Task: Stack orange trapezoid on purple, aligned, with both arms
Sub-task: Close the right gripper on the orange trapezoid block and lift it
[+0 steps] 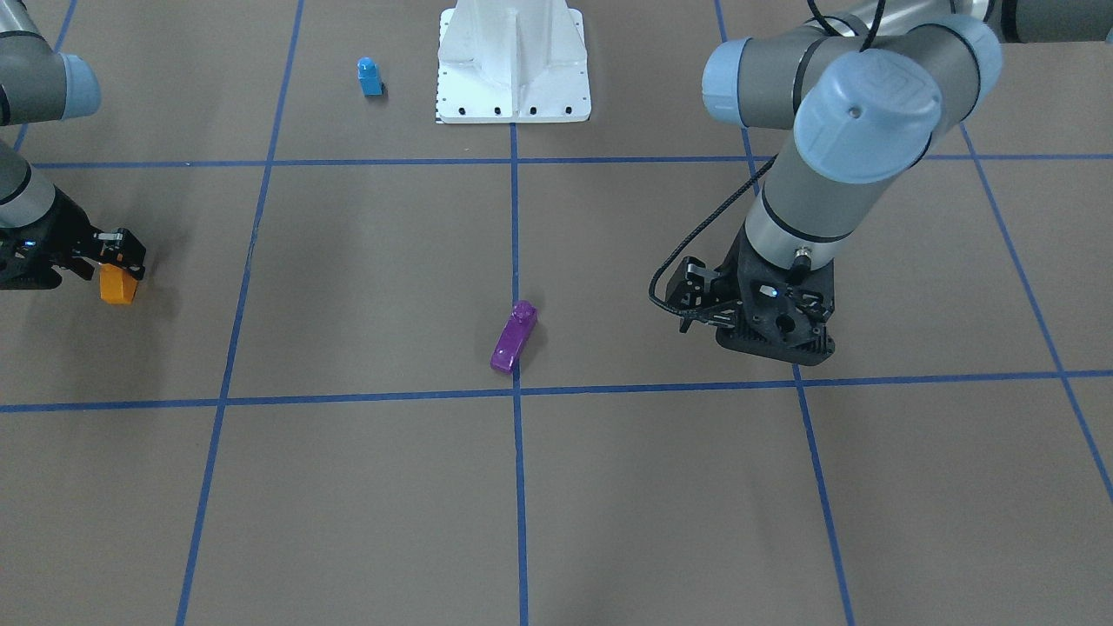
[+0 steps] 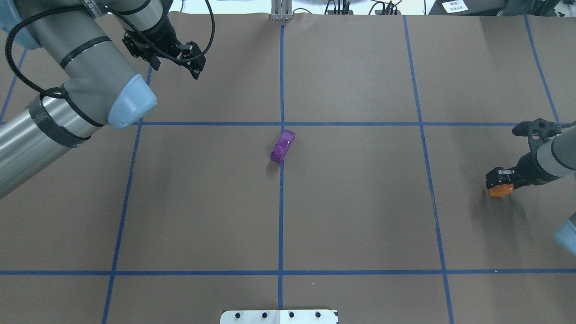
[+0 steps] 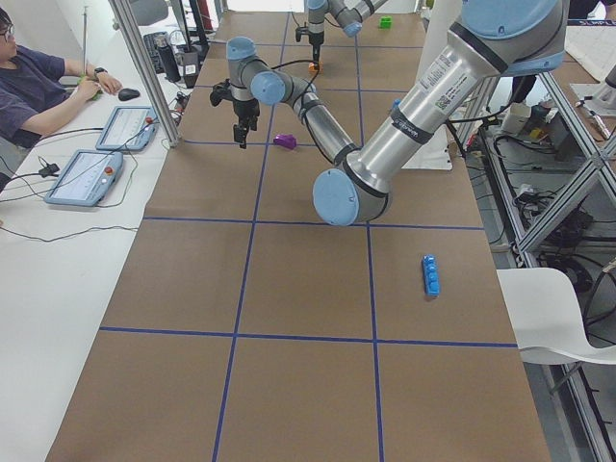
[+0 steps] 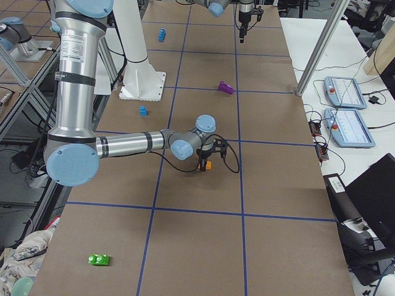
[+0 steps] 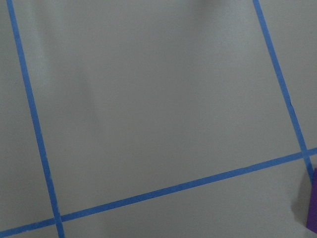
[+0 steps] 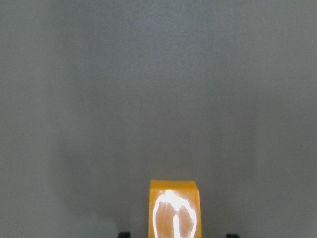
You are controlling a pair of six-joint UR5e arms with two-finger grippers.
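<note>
**Right gripper** (image 2: 498, 179): positioned low at the right side of the table (image 2: 360, 216), directly over the orange trapezoid (image 2: 501, 191). The right wrist view shows one black fingertip (image 6: 124, 234) on each side of the block, with a gap between each tip and the block. The jaws are spread and straddle the block without clamping it. The orange trapezoid appears to rest on the brown paper.

**Left gripper** (image 2: 194, 60): held above the far left area of the table, pointing down. Its fingers stand apart and carry nothing. The left wrist view shows only paper, blue tape lines (image 5: 163, 191) and a purple sliver at the right edge.

**Purple** (image 2: 283, 146): lies at the middle of the table on the central tape line, just to the near side of the far cross line. Its long axis runs diagonally to the grid. It is well apart from both grippers.

**Surrounding items:**
- White robot base (image 1: 513, 65): on the near edge, in line with the central tape.
- Small blue block (image 1: 369, 76): stands upright just to the right of the base, well apart from both trapezoids.
- Long blue brick (image 3: 431, 275): lies at the left end of the table.
- Green block (image 4: 99, 259): lies at the right end of the table.
- The left arm's forearm (image 2: 76, 90) hangs over the left squares of the grid.
- A seated person (image 3: 34, 82) and two control tablets (image 3: 120, 125) occupy a side bench beyond the far edge.
</note>
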